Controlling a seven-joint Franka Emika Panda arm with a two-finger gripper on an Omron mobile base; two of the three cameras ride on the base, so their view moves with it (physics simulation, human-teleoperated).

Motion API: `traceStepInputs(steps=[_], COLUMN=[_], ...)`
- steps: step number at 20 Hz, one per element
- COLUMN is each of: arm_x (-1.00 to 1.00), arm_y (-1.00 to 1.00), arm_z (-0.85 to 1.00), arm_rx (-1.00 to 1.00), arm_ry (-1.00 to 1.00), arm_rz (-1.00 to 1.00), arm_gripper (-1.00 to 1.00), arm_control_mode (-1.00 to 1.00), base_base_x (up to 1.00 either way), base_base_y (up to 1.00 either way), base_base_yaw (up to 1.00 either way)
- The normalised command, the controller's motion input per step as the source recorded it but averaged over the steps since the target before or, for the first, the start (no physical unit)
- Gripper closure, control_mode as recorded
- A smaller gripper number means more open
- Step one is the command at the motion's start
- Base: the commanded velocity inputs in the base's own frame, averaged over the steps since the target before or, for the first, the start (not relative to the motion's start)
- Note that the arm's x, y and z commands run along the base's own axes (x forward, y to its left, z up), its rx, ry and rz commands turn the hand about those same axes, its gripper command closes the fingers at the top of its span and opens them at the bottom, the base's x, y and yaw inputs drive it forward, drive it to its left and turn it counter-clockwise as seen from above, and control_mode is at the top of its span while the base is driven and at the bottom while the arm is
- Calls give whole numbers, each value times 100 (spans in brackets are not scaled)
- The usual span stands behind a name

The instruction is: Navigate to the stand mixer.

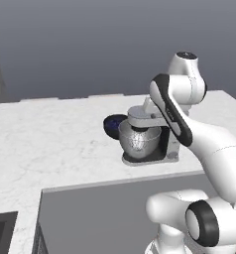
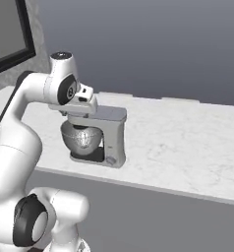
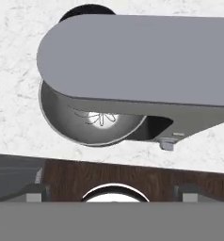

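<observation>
The stand mixer stands on the white marble counter, near its front edge, with a boxy grey head, a shiny steel bowl and a dark flat base. In the hand view I look straight down on the mixer's grey head and the steel bowl beneath it. My gripper hovers just above the mixer's head, open, its tips wide apart with nothing between them. In the right base view my hand sits right over the front of the mixer's head.
A dark blue-black round bowl sits just behind the mixer to its left; its black rim also shows from the hand. A sink is at the lower left. A dark-framed panel hangs on the left wall.
</observation>
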Motion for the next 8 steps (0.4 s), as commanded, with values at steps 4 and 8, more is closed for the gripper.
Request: traceStepInputs(steps=[4,8], arm_x=[0,0], arm_y=[0,0], arm_z=[0,0], arm_rx=[0,0], arm_ry=[0,0], arm_rz=[0,0], arm_gripper=[-100,-100], arm_control_mode=[100,100], base_base_x=[41,45], base_base_y=[-13,-11], base_base_yaw=[2,2])
